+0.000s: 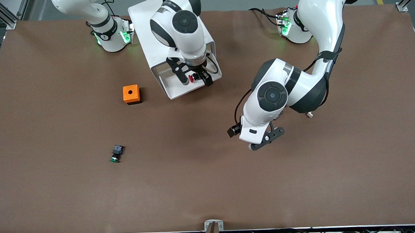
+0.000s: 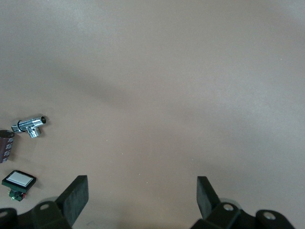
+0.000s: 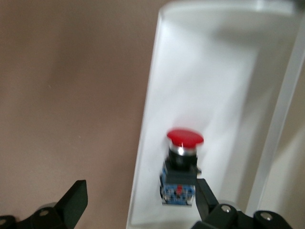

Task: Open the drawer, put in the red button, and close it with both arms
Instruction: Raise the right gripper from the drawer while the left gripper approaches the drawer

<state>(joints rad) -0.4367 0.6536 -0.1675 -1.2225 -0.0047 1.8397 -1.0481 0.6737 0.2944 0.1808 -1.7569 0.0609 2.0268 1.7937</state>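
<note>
Green-capped switch (image 1: pixel 116 154) lay nearest the front camera. My left gripper (image 2: pixel 142 200) waited over bare table (image 1: pixel 299 182), fingers apart, empty. Orange box (image 1: pixel 131 94) sat farther off. My right gripper (image 1: pixel 194 78) hung over the pulled-out drawer (image 1: pixel 173 88), fingers apart; the red button (image 3: pixel 182 162) lay in it, released.

Setting: robotics lab | Evidence: two bench-mounted arms, brown-covered table (image 1: pixel 58 190), aluminium framing (image 1: pixel 3 15), trailing cables (image 1: pixel 259 11)
</note>
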